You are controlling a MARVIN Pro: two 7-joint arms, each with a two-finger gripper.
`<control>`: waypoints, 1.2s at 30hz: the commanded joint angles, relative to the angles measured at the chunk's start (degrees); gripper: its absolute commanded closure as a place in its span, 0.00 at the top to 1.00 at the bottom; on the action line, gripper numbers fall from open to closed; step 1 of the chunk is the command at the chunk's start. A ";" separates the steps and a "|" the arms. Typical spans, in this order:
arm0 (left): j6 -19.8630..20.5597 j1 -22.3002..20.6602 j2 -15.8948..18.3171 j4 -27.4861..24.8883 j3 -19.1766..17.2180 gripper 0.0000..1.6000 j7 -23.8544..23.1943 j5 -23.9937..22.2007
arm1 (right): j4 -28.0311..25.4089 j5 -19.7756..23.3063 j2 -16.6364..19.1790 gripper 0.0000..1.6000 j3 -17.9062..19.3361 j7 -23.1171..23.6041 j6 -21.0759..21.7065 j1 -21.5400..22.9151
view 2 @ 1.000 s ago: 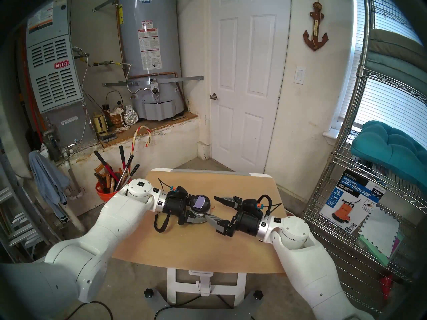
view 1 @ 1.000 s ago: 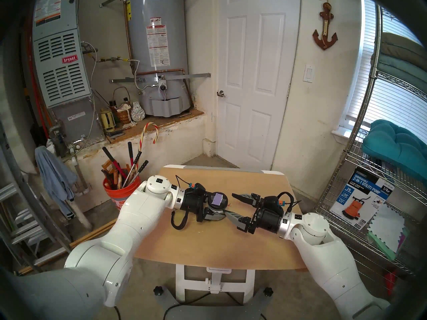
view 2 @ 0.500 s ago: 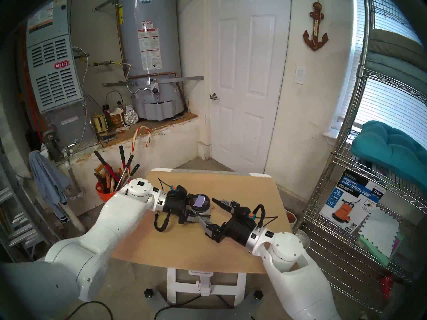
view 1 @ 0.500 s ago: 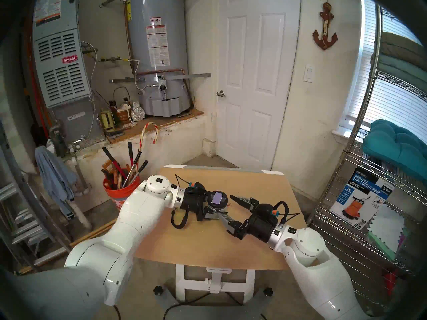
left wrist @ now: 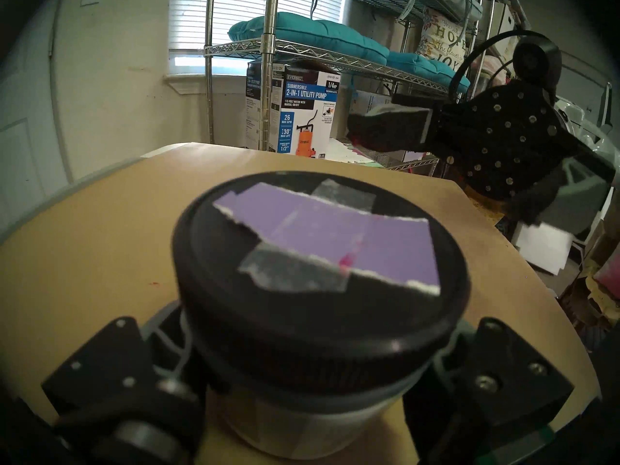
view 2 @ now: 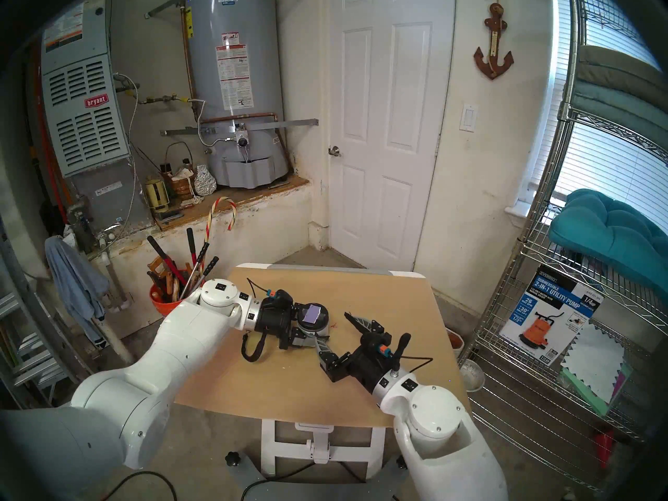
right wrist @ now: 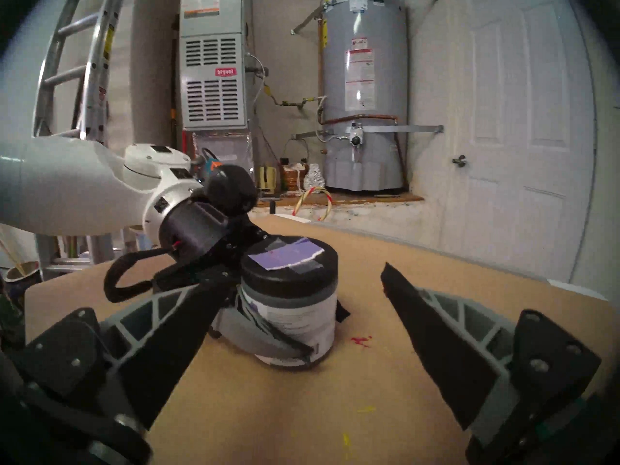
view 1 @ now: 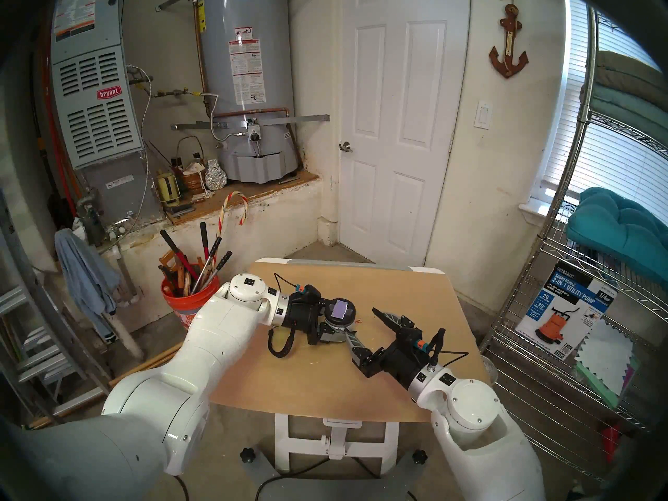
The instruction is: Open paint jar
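The paint jar (view 1: 339, 317) stands upright on the tan table (view 1: 318, 377), left of centre. It has a black screw lid (left wrist: 318, 253) with a taped lilac swatch and a white labelled body (right wrist: 295, 315). My left gripper (view 1: 341, 323) is shut on the jar's body below the lid; its grey finger (right wrist: 265, 336) wraps the label. My right gripper (view 1: 361, 325) is open wide just right of the jar and points at it. Its near fingertip (view 2: 320, 343) lies beside the left gripper's near finger. The lid sits on the jar.
A red paint speck (view 1: 359, 321) marks the table by the jar. An orange bucket of tools (view 1: 188, 305) stands off the table's left edge. A wire shelf (view 1: 564, 308) with a pump box stands at the right.
My right arm has drawn back toward the table's front right and its open gripper has swung to point far-left at the jar. The left gripper and jar have not moved.
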 commanded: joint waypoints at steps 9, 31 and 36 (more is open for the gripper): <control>-0.38 -1.49 -0.14 1.57 0.28 0.00 -1.20 0.20 | -6.92 -5.97 -4.09 1.00 -5.20 -14.65 8.75 -0.05; -1.13 -1.86 -0.47 2.55 0.15 0.00 -1.75 0.38 | -0.71 3.13 -2.60 1.00 -1.78 -1.53 9.54 5.47; -1.12 -1.94 -0.55 2.66 0.13 0.00 -1.83 0.45 | 1.11 2.38 -3.24 1.00 -2.92 -1.79 6.53 5.75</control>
